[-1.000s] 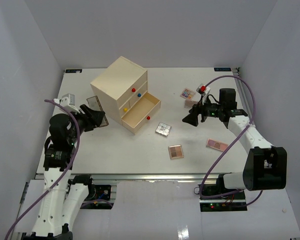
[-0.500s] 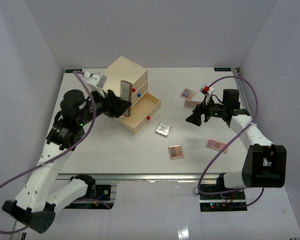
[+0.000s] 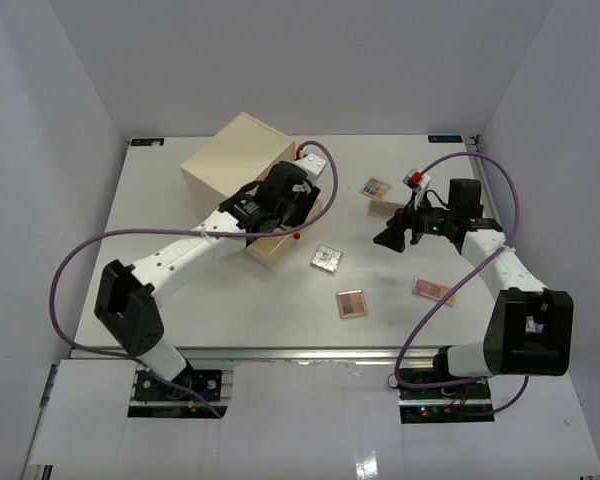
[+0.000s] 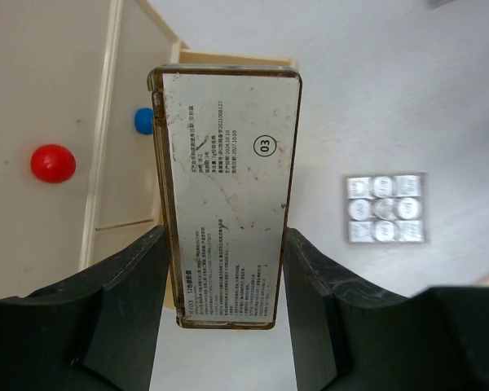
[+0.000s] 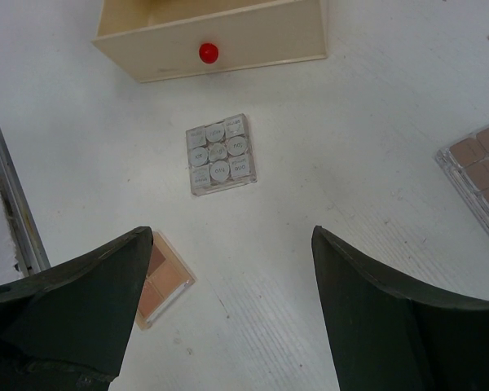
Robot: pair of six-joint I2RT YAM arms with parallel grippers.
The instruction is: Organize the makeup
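Observation:
My left gripper [image 4: 224, 236] is shut on a long bronze-edged palette [image 4: 228, 163], its white printed label facing the camera. It hangs over the chest's open bottom drawer [image 4: 130, 187]. From above, the left gripper [image 3: 292, 205] sits over that drawer and hides the palette. My right gripper [image 3: 388, 238] hovers open and empty [image 5: 232, 236] above bare table. On the table lie a silver palette [image 3: 326, 258] [image 5: 219, 152] [image 4: 385, 208], a brown one [image 3: 351, 303] [image 5: 165, 281] and a pink one [image 3: 433, 289]. A colourful palette [image 3: 376, 186] lies by the right wrist.
The cream drawer chest [image 3: 225, 160] stands at the back centre-left, angled, with a red knob [image 4: 52, 163] and a blue knob [image 4: 144, 120]. The open drawer's front carries another red knob [image 5: 208, 53]. Another brown palette [image 5: 481, 175] lies under the right arm.
My left arm has swung from the table's left edge across to the open drawer, carrying the long palette. The right arm has barely moved.

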